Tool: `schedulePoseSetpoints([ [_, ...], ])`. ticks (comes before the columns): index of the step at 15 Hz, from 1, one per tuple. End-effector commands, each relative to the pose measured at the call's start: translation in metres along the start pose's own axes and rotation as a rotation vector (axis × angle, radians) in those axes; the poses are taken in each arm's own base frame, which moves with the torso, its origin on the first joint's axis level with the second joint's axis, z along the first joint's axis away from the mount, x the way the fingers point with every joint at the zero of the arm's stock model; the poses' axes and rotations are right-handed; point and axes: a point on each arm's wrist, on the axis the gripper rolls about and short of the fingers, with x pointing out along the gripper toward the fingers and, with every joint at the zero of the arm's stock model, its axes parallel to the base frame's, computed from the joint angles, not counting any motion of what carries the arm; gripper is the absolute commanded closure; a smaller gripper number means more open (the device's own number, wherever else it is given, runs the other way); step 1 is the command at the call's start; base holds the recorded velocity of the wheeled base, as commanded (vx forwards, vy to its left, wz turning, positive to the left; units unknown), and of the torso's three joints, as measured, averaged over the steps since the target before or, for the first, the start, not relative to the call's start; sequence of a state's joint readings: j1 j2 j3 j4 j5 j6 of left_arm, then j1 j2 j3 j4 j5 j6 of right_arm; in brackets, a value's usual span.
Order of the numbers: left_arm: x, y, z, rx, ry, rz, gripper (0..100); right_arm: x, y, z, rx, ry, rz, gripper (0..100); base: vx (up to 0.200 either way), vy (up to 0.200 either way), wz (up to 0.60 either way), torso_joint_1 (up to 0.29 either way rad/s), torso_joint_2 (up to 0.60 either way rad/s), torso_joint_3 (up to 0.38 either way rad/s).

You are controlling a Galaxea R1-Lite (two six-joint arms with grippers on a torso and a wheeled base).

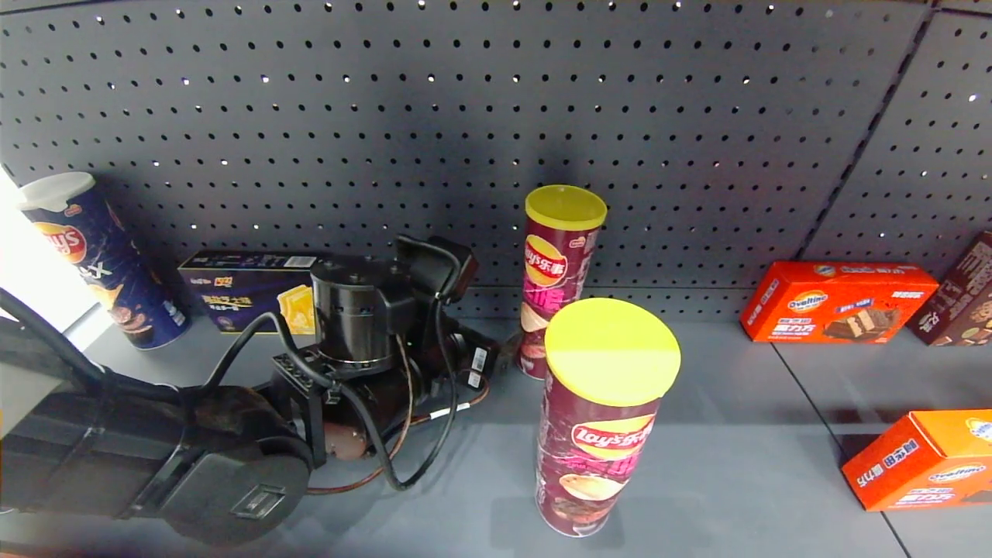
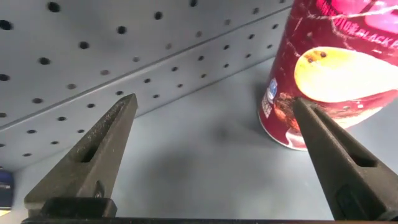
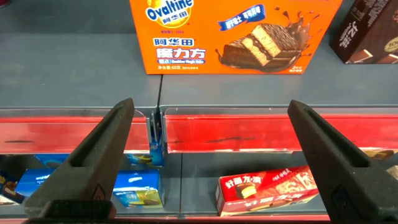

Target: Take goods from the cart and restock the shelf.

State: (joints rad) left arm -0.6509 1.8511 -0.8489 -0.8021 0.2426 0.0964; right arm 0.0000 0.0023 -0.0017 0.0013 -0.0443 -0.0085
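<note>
Two maroon chip cans with yellow lids stand on the grey shelf (image 1: 736,434): a rear can (image 1: 559,271) by the pegboard and a front can (image 1: 603,422) nearer me. My left arm (image 1: 364,333) lies across the shelf, pointing at the base of the rear can. My left gripper (image 2: 214,102) is open, empty, with the rear can (image 2: 336,68) just beyond one fingertip and not between the fingers. My right gripper (image 3: 211,104) is open and empty, facing an orange chocolate-wafer box (image 3: 233,34) on a shelf above a red price rail (image 3: 249,134).
A blue chip can (image 1: 101,263) and a dark box (image 1: 248,288) stand at the back left. Orange boxes (image 1: 841,301) (image 1: 922,461) and a brown box (image 1: 961,298) lie at the right. Below the red rail, a red box (image 3: 267,186) and a blue box (image 3: 134,186) sit on a lower shelf.
</note>
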Motion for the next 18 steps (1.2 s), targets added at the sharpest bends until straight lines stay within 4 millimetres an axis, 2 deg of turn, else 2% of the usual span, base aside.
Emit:
schedulePoseSetpoints([
  [1,-0.001,-0.002,0.000,0.003,0.004,-0.006,0,0.000,0.000,0.000,-0.001,0.003,0.001,0,0.000,0.000,0.00,0.000,0.00,0.000],
  [7,-0.006,-0.008,0.002,-0.016,-0.002,-0.022,0,0.000,0.000,0.000,-0.001,0.000,0.000,0,0.000,0.000,0.00,0.000,0.00,0.000],
  [14,-0.050,0.010,0.028,0.011,-0.080,-0.008,0,0.000,0.000,0.000,-0.001,0.001,0.001,0,0.000,0.000,0.00,0.000,0.00,0.000],
  [18,-0.091,0.021,0.036,0.009,-0.115,-0.008,0,0.000,0.000,0.000,-0.001,0.001,0.001,0,0.000,0.000,0.00,0.000,0.00,0.000],
])
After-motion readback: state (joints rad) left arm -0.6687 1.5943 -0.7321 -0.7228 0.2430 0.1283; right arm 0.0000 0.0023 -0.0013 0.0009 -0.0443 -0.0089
